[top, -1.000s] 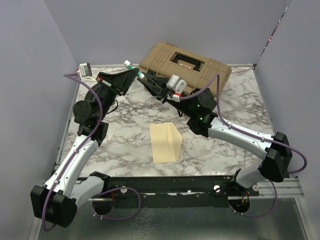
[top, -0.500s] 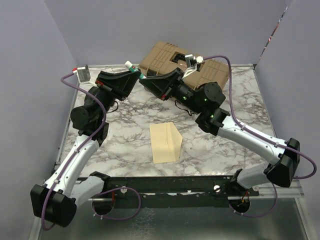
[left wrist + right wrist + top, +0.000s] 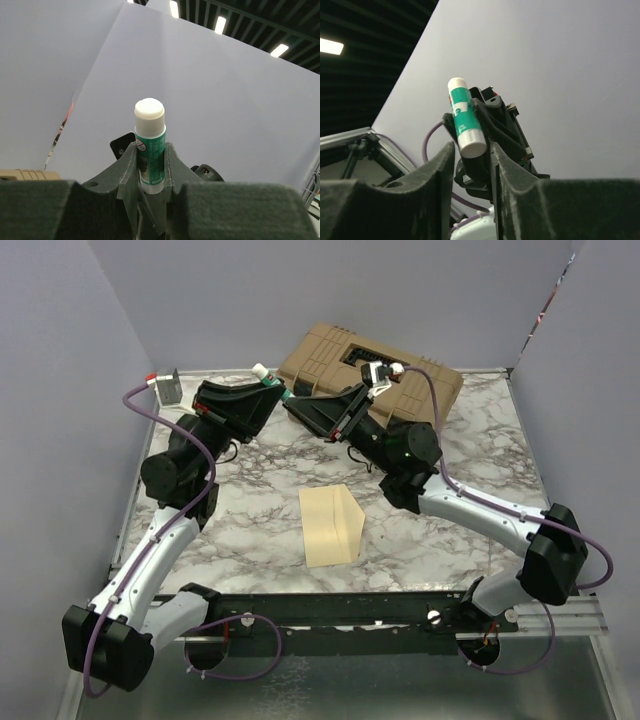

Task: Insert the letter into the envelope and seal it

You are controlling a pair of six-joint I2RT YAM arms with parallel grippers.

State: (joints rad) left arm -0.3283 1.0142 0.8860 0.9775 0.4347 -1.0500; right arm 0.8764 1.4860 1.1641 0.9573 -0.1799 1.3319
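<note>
The envelope (image 3: 328, 530) lies flat in the middle of the table (image 3: 250, 530), its flap (image 3: 352, 508) raised and unsealed. The letter shows nowhere, so it is probably already inside. Farther back, the left gripper (image 3: 150, 151) clamps a glue stick (image 3: 149, 135), and the right gripper (image 3: 472, 150) is open at its end. Whether the cap is off is hard to tell.

Pale yellow envelope (image 3: 322, 530) flat, flap open.

No writing can be read.
The glue stick (image 3: 149, 145) carries a green label with a small round sign, its print too blurred to read.
</note>
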